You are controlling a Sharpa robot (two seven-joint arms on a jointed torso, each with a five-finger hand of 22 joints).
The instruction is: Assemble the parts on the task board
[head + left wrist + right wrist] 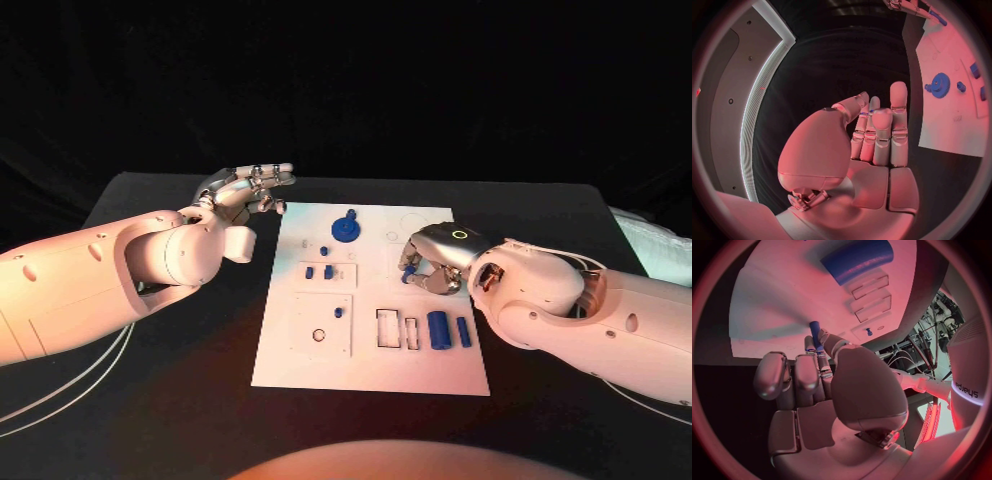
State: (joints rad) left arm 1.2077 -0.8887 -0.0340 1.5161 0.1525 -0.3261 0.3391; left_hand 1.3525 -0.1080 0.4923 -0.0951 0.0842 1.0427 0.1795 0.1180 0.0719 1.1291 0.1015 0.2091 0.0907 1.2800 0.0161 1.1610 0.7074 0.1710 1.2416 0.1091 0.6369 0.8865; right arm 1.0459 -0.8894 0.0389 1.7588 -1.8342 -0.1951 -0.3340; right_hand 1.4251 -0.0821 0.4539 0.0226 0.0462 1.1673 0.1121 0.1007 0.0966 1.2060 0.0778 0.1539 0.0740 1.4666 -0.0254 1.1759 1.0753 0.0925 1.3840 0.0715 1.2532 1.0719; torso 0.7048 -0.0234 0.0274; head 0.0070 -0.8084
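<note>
A: Biggest first. Table (173, 400) w/ the white board (368, 370) in the middle. Where are the hands?

B: Left hand (245, 192) sits off the board's far left corner, over bare table. Fingers straight and close together, nothing in it. Right hand (433, 262) is over the board's middle, right of centre, pinching a small blue peg (815, 333) btw thumb and fingertips.

A: Other parts?

B: Blue gear (345, 227) near the far edge, a fat blue cylinder (437, 330) and a thinner one (463, 331) by the slots on the near right. Few tiny blue bits mid-board, too small to say more.

A: Risks?

B: My guess: only the peg's end is gripped, so it could tilt or slip on the way down, then jam at the hole's edge or drop. The target hole is on the near left plate, away from the hand, so alignment's unclear. Nothing holds the board; a hard push could slide it.
</note>
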